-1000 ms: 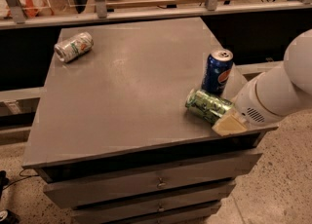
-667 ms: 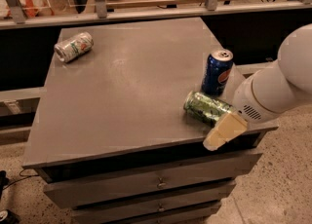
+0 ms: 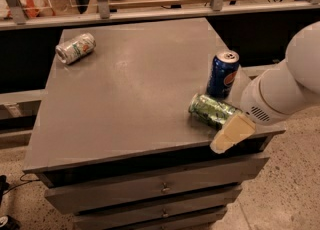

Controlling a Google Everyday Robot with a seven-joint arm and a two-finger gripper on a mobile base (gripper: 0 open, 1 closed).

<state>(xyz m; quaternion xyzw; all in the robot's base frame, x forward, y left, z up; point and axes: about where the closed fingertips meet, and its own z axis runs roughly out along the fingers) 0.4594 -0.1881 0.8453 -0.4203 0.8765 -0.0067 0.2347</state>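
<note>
1. The arm [image 3: 287, 86], thick and white, comes in from the right edge and slopes down to the left, ending at the front right corner of the cabinet top [image 3: 130, 94]
2. The gripper [image 3: 231, 135] sits at the arm's low end; its pale beige tip points down and left and hangs over the front edge of the top
3. The arm's bulk hides most of the gripper, so it cannot be told whether it is open or closed
4. The green can [image 3: 211, 110] lies on its side near the front right corner, its length running from upper left to lower right, with its right end against the arm's wrist
5. The gripper tip is just beside that end of the green can; whether they touch cannot be told
6. The blue can [image 3: 223, 74] stands upright just behind the green can, near the right edge
7. A pale can [image 3: 75, 48] lies on its side at the far left corner, well apart from the arm
8. Drawers [image 3: 160, 190] with small knobs sit below the top
</note>
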